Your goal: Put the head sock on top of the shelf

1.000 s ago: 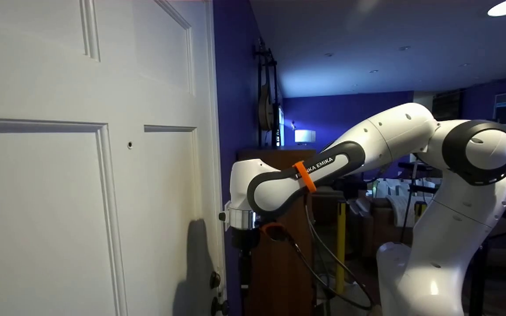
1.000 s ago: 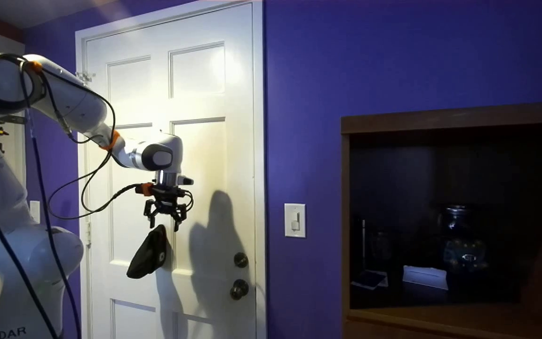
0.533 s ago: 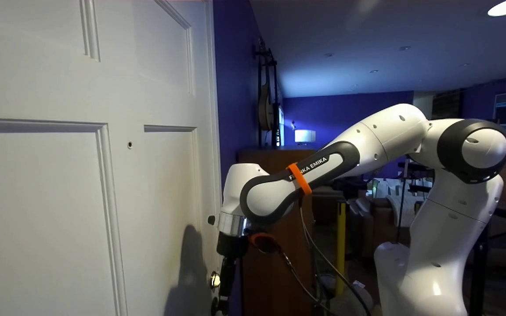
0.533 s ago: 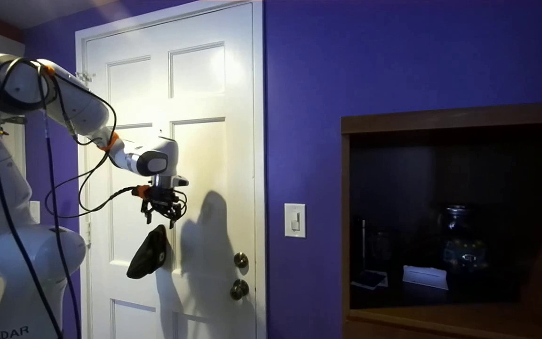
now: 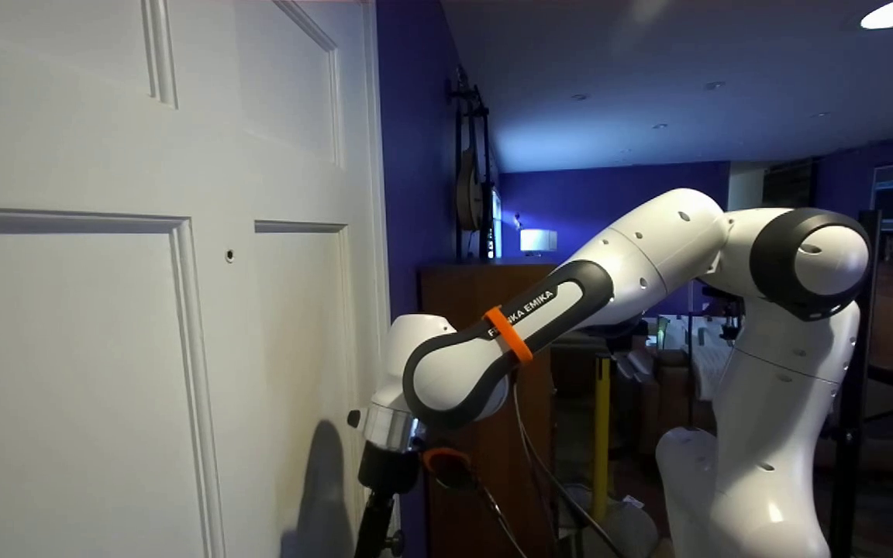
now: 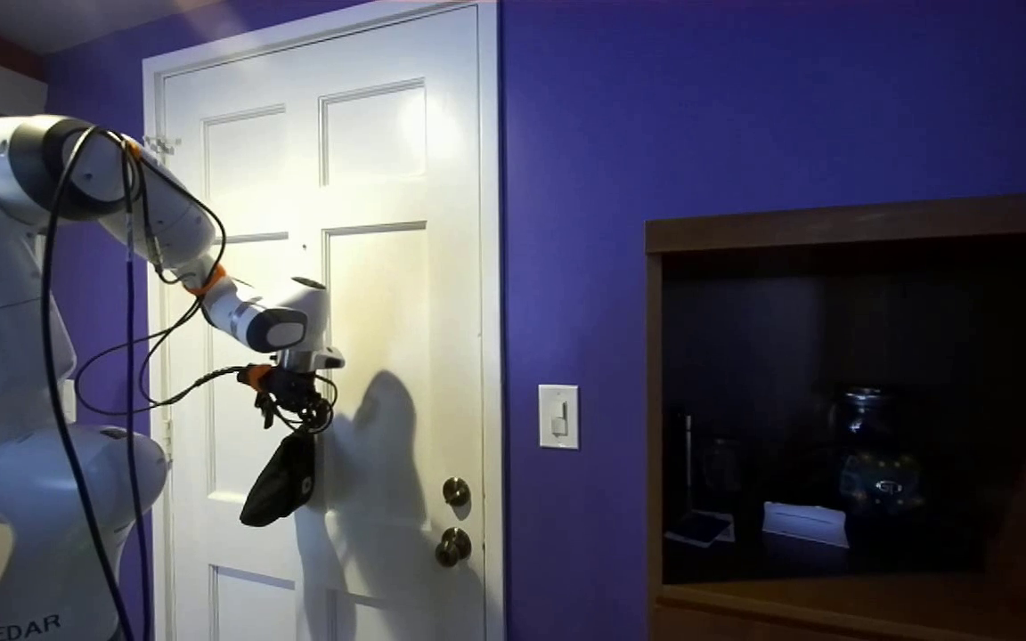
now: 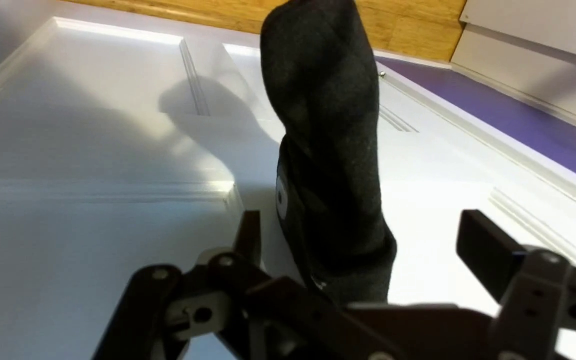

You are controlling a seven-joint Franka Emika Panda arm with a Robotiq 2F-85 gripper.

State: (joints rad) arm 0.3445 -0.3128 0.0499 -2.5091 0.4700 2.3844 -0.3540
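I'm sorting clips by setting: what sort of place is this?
Probably a home, perhaps its living area: what looks like a guitar hung by the purple wall, a shaded lamp and a white panelled door.

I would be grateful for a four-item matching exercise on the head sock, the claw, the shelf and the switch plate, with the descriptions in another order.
Column one
1. head sock
2. claw
3. shelf
4. switch plate

Column two
A. on the purple wall, between the white door and a piece of furniture
B. open
C. black cloth
D. dark brown

Pairs: 1-C, 2-B, 3-D, 4-A
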